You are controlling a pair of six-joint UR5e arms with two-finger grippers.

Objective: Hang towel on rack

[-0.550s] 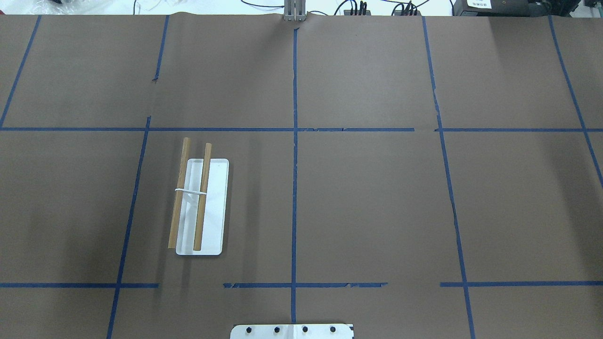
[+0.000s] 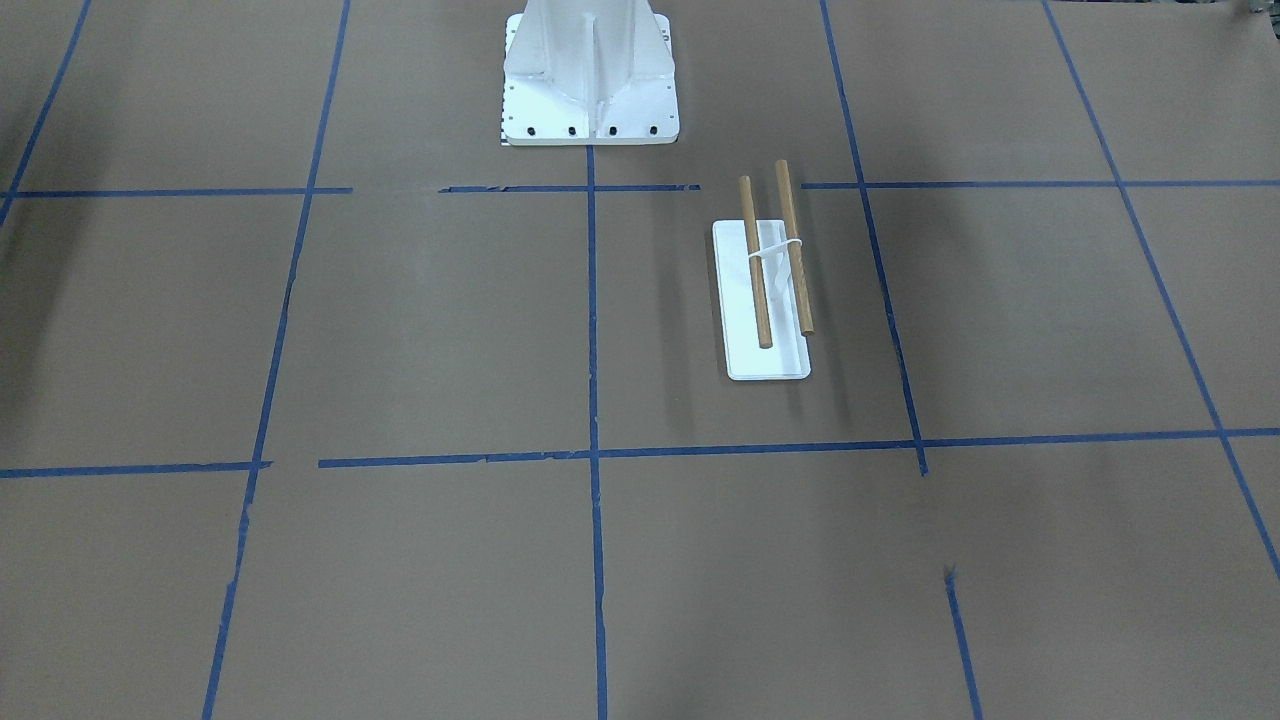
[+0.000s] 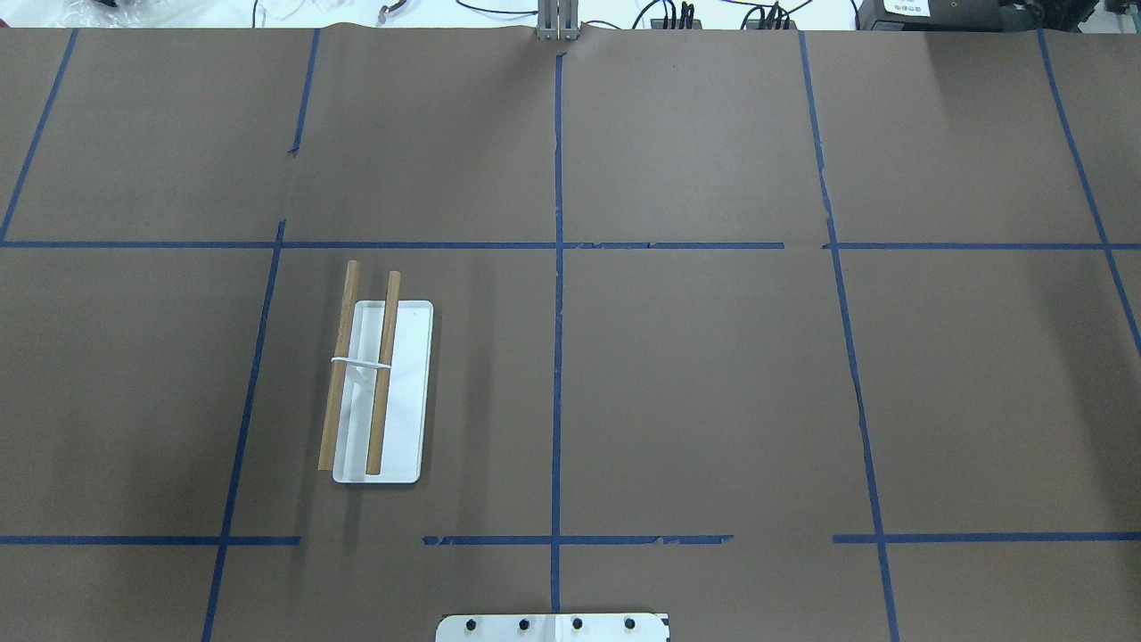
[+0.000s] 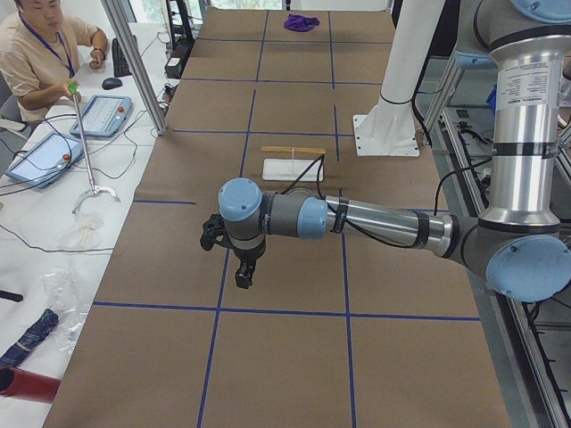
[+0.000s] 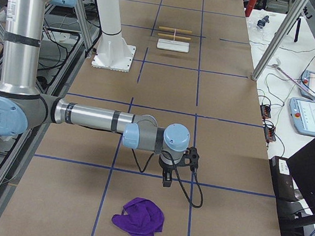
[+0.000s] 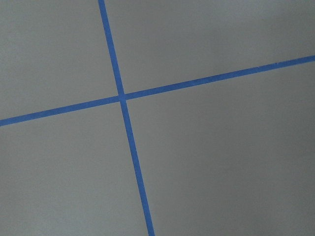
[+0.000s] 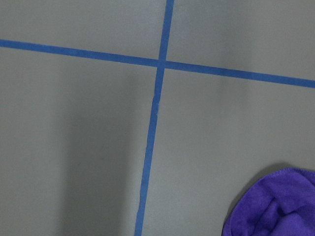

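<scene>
Where the counter's (image 5: pixel 229 131) right end lies nearest, the purple towel (image 5: pixel 138 220) sits crumpled on the brown paper. Just beyond it, the right pincer (image 5: pixel 166 178) hangs pointing down near a blue tape line (image 5: pixel 223 188); spread or pressed together, cannot tell. Farther along, the rack (image 5: pixel 174 43) stands on its white base, well apart from the towel. At the far end, the left pincer (image 4: pixel 243 276): likewise cannot tell.

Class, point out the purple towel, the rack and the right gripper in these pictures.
towel (image 5: pixel 138 220), exterior right view, middle of the crumpled cloth.
rack (image 3: pixel 412 392), overhead view, bare part of its white base.
right gripper (image 5: pixel 166 181), exterior right view, between its fingertips.
</scene>
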